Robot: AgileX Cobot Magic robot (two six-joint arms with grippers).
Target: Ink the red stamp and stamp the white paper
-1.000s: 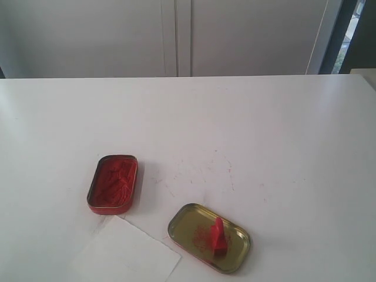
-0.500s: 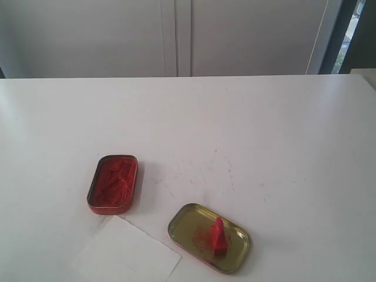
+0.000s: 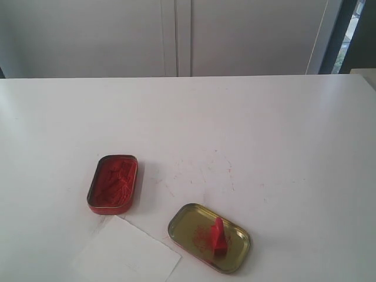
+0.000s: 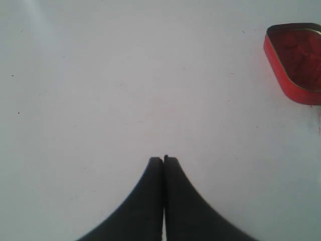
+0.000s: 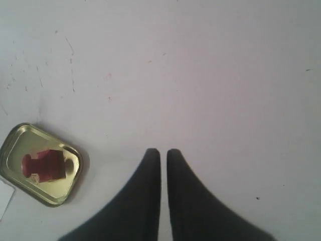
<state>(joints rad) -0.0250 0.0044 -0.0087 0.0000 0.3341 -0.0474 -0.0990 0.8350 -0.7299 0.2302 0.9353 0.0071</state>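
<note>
The tiny red stamp [image 3: 218,235] stands upright in the brass-coloured lid [image 3: 188,223] near the table's front edge. The right wrist view shows the same stamp [image 5: 44,165] in the lid [image 5: 60,188]. The white paper [image 3: 126,254] lies flat to the left of the lid, partly cut off by the frame edge. Neither gripper appears in the exterior view. My left gripper [image 4: 163,159] is shut and holds nothing, over bare table. My right gripper [image 5: 163,151] is shut with only a thin slit between its fingers, empty, off to the side of the lid.
The red tin of lumpy ink paste [image 3: 111,184] sits left of centre, just behind the paper, and shows at the edge of the left wrist view as well [image 4: 297,60]. Faint red specks mark the white tabletop [image 3: 205,170]. A pale cabinet stands behind the table.
</note>
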